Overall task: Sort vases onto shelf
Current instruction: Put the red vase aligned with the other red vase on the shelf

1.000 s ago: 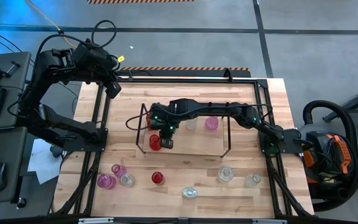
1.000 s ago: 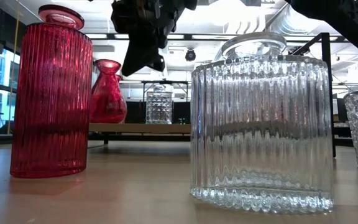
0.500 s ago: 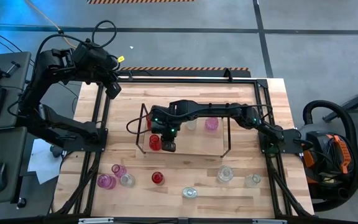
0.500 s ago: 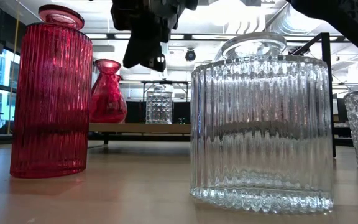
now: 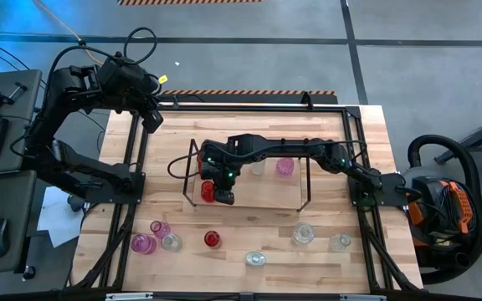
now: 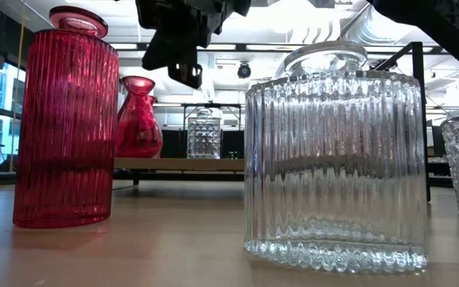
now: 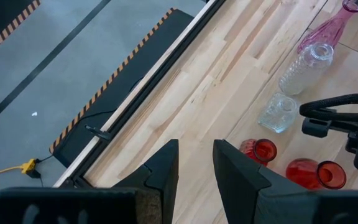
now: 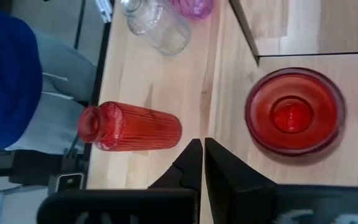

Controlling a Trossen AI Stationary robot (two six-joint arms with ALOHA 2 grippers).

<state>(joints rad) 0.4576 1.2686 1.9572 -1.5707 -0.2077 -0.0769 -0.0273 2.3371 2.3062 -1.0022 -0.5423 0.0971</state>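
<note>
The shelf (image 5: 262, 194) stands mid-table, and its board carries two red vases (image 5: 208, 191), a clear one (image 5: 258, 167) and a pink one (image 5: 284, 167). My right gripper (image 5: 224, 197) hangs shut above the shelf's left end, beside the round red vase (image 8: 295, 112) and clear of it. In the low view it (image 6: 175, 64) is higher than the red bulb vase (image 6: 138, 119). A red ribbed vase (image 8: 132, 127) stands on the table in front of the shelf. My left gripper (image 5: 151, 119) waits raised at the far left corner, open (image 7: 194, 168) and empty.
Loose vases stand along the near edge: two pink (image 5: 143, 243), a clear one (image 5: 171, 242), a red one (image 5: 212, 239) and several clear ones (image 5: 304, 233). A black metal frame (image 5: 351, 142) edges the table. A person in blue (image 8: 5, 68) stands by the table's near edge.
My right gripper has stayed shut over the shelf's left end and has swung its fingertips a little toward the table's near edge. No vase has moved.
</note>
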